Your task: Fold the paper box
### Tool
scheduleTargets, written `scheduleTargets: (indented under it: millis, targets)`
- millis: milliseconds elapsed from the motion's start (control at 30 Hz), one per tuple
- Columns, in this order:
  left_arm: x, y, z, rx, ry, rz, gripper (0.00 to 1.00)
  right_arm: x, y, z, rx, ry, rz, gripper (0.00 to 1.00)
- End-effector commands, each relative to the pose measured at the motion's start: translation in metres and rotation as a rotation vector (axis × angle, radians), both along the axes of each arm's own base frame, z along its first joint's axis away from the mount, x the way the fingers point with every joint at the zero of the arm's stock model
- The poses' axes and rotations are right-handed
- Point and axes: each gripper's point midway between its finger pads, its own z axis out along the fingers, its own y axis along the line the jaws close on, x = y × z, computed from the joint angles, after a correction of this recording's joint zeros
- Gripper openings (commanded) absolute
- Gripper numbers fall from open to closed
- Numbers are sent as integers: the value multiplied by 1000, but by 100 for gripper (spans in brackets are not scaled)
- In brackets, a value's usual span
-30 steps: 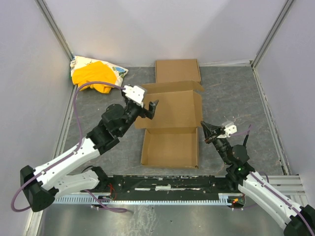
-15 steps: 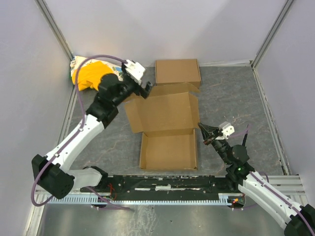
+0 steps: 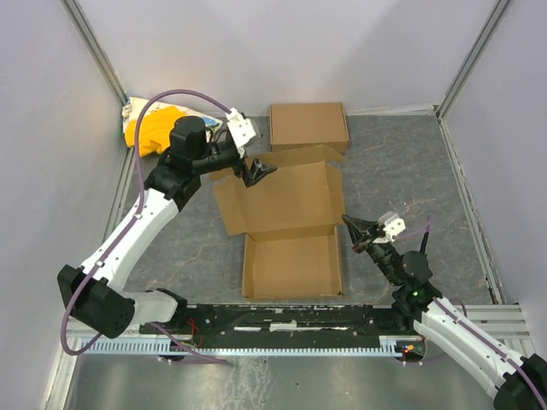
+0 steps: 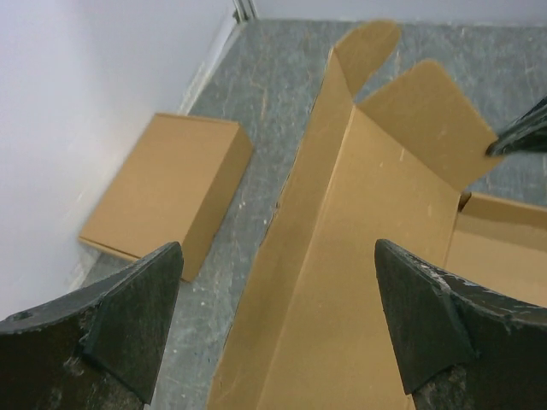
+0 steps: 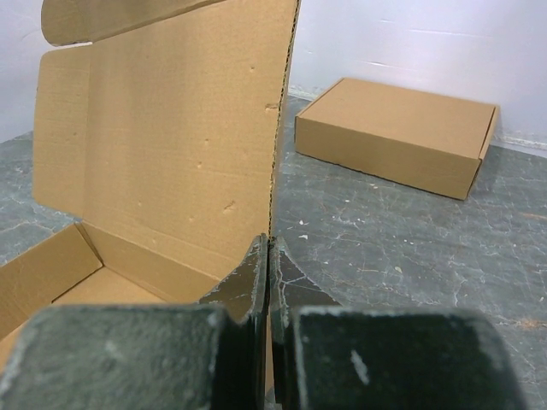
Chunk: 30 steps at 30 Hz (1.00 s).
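Note:
The paper box (image 3: 291, 265) lies open in the middle, its shallow tray toward me and its lid (image 3: 282, 196) raised and leaning back. The lid fills the left wrist view (image 4: 359, 256) and stands upright in the right wrist view (image 5: 171, 137). My left gripper (image 3: 259, 173) is open and empty, hovering over the lid's far left edge; its jaws (image 4: 278, 325) straddle the lid without touching it. My right gripper (image 3: 349, 224) is shut at the box's right side by the hinge; its fingertips (image 5: 270, 248) pinch a thin cardboard edge below the lid's edge.
A second flat brown cardboard box (image 3: 308, 125) lies by the back wall, also in the left wrist view (image 4: 162, 192) and the right wrist view (image 5: 397, 137). A yellow cloth bundle (image 3: 158, 132) sits in the back left corner. Walls close in the left, right and back.
My left gripper swung from the lid's left side up and back to its far edge. The lid tipped further up and the box slid slightly left. The right gripper followed the box's corner.

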Motion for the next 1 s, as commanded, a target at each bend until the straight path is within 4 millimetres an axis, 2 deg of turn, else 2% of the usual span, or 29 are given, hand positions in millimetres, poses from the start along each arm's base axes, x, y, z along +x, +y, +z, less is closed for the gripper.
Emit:
scheduleTargets:
  millis: [0, 100, 200, 333, 533, 700, 800, 900, 967]
  targets:
    - [10, 6, -16, 48, -32, 1, 99, -4, 5, 1, -8, -18, 36, 2]
    - [21, 9, -18, 27, -44, 27, 99, -5, 7, -2, -14, -10, 47, 2]
    - [21, 7, -30, 37, 4, -11, 99, -4, 8, -2, -20, -2, 47, 1]
    - [14, 3, -47, 53, 54, -56, 88, -3, 8, -2, -23, 4, 40, 2]
    - [8, 1, -50, 39, 77, -73, 61, 0, 6, -5, -31, 28, 25, 1]
    - [11, 3, -55, 38, 75, -28, 16, 2, 7, -7, -37, 43, 23, 2]
    - [9, 4, -63, 42, 81, -17, 13, 3, 8, -8, -41, 53, 24, 2]
    - [13, 6, -72, 56, 80, 23, 18, 3, 8, -8, -42, 58, 25, 2]
    - [16, 7, -76, 67, 75, 56, 14, 3, 8, -8, -43, 62, 24, 2]
